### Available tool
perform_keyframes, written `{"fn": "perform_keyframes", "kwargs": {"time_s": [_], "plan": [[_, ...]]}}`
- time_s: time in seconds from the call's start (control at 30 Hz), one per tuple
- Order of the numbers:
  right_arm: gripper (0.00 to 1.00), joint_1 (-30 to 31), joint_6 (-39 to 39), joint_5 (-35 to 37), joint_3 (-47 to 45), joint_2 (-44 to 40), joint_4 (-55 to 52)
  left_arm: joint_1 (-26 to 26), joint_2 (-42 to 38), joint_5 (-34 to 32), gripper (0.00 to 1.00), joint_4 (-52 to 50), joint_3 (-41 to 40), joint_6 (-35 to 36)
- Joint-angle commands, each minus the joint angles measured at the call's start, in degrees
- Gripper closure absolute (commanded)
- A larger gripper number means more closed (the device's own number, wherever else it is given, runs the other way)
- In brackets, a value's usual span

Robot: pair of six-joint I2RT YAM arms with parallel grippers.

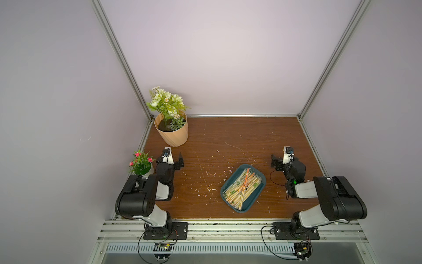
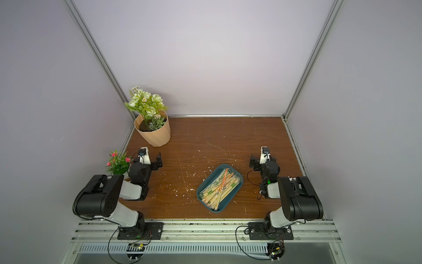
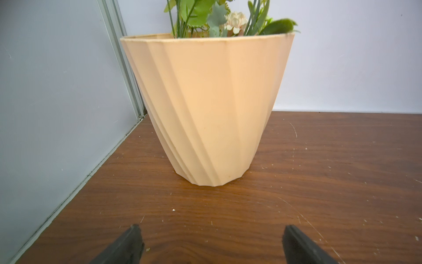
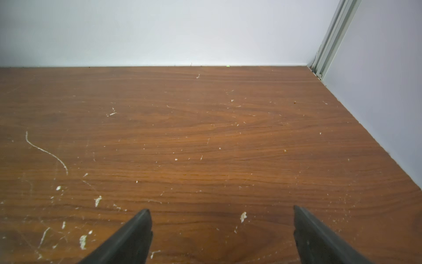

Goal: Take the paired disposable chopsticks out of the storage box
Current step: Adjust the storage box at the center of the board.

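A dark teal storage box (image 1: 252, 204) (image 2: 228, 204) is sitting on a wooden bench (image 1: 217, 141), right of centre. The paired disposable chopsticks (image 1: 242, 187) (image 2: 218, 188) are lying heaped inside it. The left pincer (image 3: 212, 230) is standing wide open, gripping nothing and facing a peach flower pot (image 3: 205, 109). The right pincer (image 4: 221, 210) is also gaping empty over the bench near the box.

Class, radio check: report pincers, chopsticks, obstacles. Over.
Left pincer open, empty. Right pincer open, empty. Chopsticks in box. Nothing blocking it.
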Motion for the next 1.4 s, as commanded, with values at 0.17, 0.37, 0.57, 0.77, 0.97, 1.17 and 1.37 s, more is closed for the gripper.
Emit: {"fn": "perform_keyframes", "kwargs": {"time_s": [0.17,0.37,0.57,0.77,0.97,1.17,1.37], "plan": [[0.01,-0.5,8.1,12.7,10.1,-9.3,-22.3,-2.9,-6.9,-7.2,0.02,-6.1,1.9,1.6],[0.01,-2.2,32.7,11.2,24.6,-12.4,-56.3,-5.3,-20.1,-8.7,0.02,-32.3,9.3,-5.7],[0.02,-2.1,33.9,-3.6,24.6,-23.8,-70.2,-5.9,-28.4,-0.9,0.02,-61.9,19.2,-20.8],[0.02,-1.7,33.7,-17.2,20.4,-37.0,-87.4,-14.1,-34.5,3.4,0.02,-71.3,18.4,-28.0],[0.04,0.3,35.0,-26.7,14.1,-50.2,-102.3,-27.5,-35.7,0.8,0.02,-70.6,14.5,-36.6],[0.06,8.9,44.1,-30.9,8.4,-57.2,-101.5,-30.8,-31.4,1.2,0.02,-63.5,11.6,-41.6],[0.07,20.2,53.4,-26.6,6.2,-57.2,-95.0,-32.0,-25.3,3.3,0.02,-62.0,14.3,-41.3]]}}
